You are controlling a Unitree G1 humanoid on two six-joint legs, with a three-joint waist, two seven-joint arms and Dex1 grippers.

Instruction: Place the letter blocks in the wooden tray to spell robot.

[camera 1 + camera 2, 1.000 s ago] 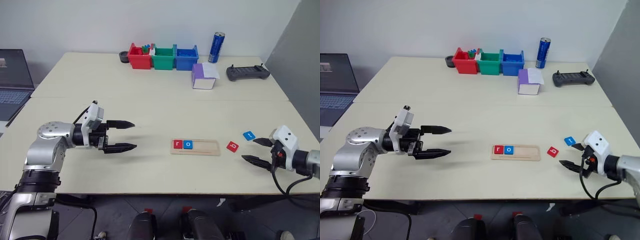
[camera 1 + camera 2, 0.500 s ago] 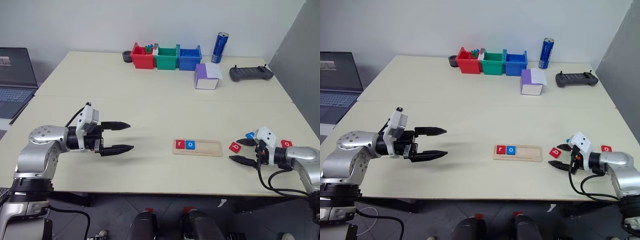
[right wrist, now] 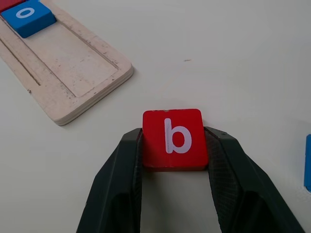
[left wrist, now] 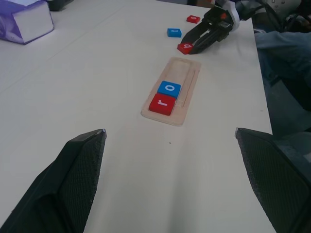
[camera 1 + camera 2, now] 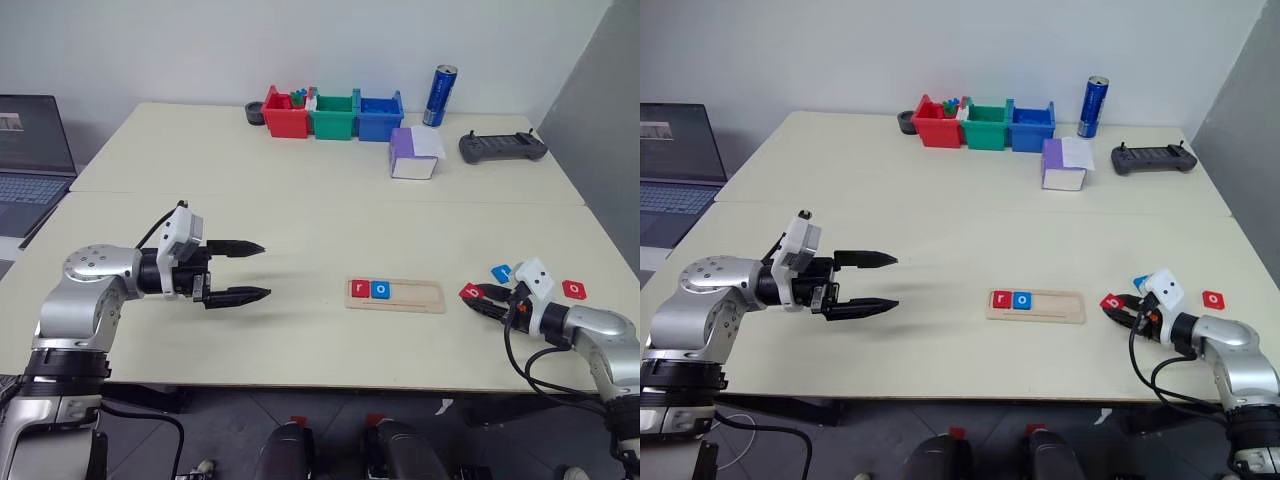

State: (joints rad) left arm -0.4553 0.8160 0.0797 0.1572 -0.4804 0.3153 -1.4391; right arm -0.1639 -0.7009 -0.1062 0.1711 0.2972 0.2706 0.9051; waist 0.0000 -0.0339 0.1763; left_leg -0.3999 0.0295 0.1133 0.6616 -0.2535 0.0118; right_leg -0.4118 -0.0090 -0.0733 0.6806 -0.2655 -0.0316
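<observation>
red "b" block [image 3: 174,138] pinched by the right gripper [image 3: 173,160] on the table [image 5: 300,230]

the block is clamped between both fingers just beside the wooden tray [image 5: 395,295], where "r" [image 5: 359,289] and "o" [image 5: 379,290] are seated. the left gripper [image 5: 245,270] is held spread wide, well apart.

- Left arm [image 5: 85,295]: rounded silver metal shells, black joints, loose black cable.
- White wrist block behind each claw.
- Left claw [image 5: 255,270]: two tapered black fingers [image 5: 238,246], cross-hatched pads.
</observation>
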